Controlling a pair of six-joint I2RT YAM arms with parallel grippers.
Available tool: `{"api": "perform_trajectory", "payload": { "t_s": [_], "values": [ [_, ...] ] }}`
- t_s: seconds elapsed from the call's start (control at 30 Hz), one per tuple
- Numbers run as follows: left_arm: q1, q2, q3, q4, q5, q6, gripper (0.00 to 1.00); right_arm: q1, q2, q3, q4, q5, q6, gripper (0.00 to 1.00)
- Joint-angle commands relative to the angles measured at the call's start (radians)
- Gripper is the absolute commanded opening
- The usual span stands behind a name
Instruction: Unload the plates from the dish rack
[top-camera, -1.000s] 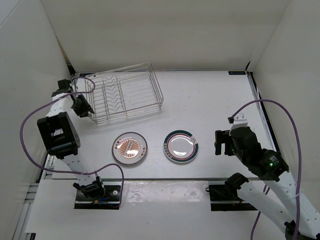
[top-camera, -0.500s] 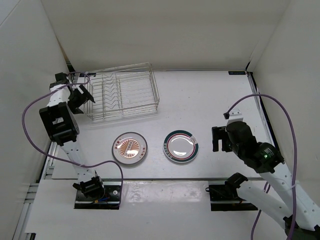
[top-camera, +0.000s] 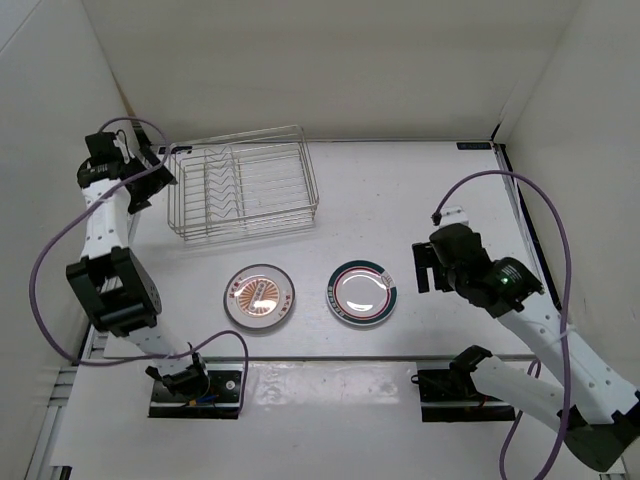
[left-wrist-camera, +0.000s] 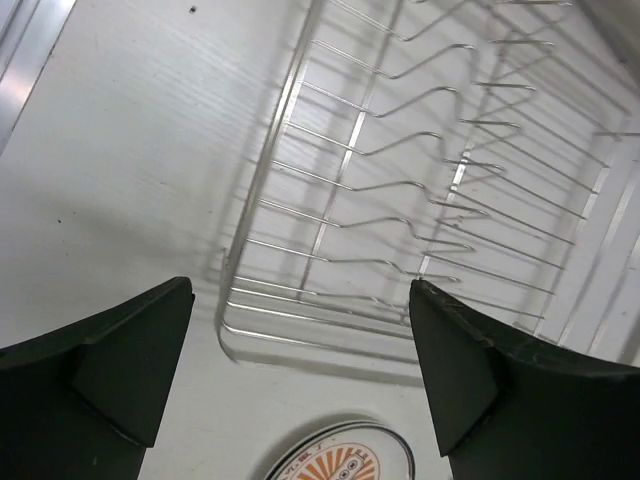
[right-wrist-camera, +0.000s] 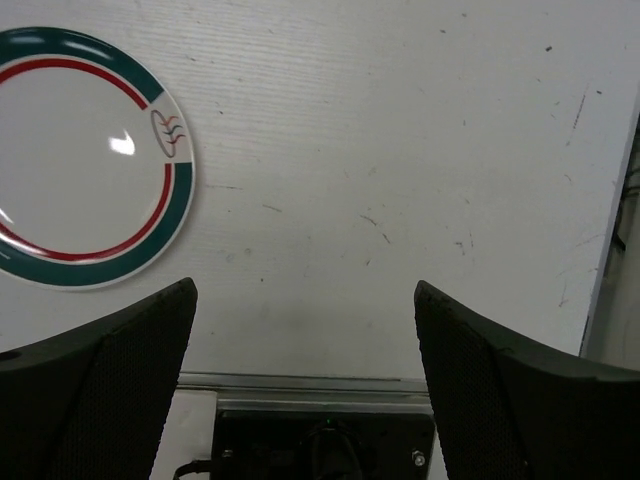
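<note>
Dish rack (top-camera: 245, 185) looks empty, orange plate (top-camera: 259, 296) and green-rimmed plate (top-camera: 362, 292) sit on the surface (top-camera: 450, 200); left arm (top-camera: 103, 215) just pulled away, both jaws open and empty, probably finished

The dish rack (top-camera: 245, 185) is thin, shiny metal wire; the green-and-red rimmed plate (top-camera: 362, 293) and the orange sunburst plate (top-camera: 260, 297) look glazed and glossy. The white surface (right-wrist-camera: 400, 180) is matt, faintly scratched and speckled. Fingers (right-wrist-camera: 90, 400) of the right hand (right-wrist-camera: 305, 290) are dark and finely dimpled, those of the left hand (left-wrist-camera: 300, 290) smooth matt black
</note>
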Motion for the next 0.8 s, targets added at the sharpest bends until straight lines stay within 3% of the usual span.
{"api": "perform_trajectory", "payload": {
  "t_s": [0.0, 0.1, 0.27, 0.3, 0.37, 0.4, 0.63, 0.77],
  "values": [
    [-0.029, -0.146, -0.087, 0.040, 0.055, 0.007, 1.00, 0.001, 0.067, 0.055, -0.062, 0.094, 0.054, 0.90],
    [-0.043, -0.247, -0.219, 0.063, 0.136, -0.015, 1.00, -0.002, 0.119, 0.066, -0.119, 0.120, 0.109, 0.90],
    [-0.135, -0.500, -0.452, 0.042, 0.153, 0.043, 1.00, 0.002, 0.127, 0.049, -0.128, 0.125, 0.170, 0.90],
    [-0.144, -0.628, -0.553, 0.036, 0.138, 0.092, 1.00, 0.004, 0.120, 0.045, -0.110, 0.122, 0.190, 0.90],
    [-0.169, -0.722, -0.618, 0.014, 0.138, 0.158, 1.00, 0.002, 0.098, 0.041, -0.101, 0.108, 0.224, 0.90],
    [-0.172, -0.868, -0.705, 0.007, 0.138, 0.192, 1.00, 0.001, 0.098, 0.043, -0.105, 0.108, 0.230, 0.90],
    [-0.178, -1.422, -0.922, -0.110, 0.260, 0.287, 1.00, 0.004, 0.071, -0.007, -0.095, 0.149, 0.216, 0.90],
    [-0.181, -1.526, -0.950, -0.203, 0.227, 0.313, 1.00, 0.006, 0.061, -0.011, -0.104, 0.149, 0.209, 0.90]
  ]
}}
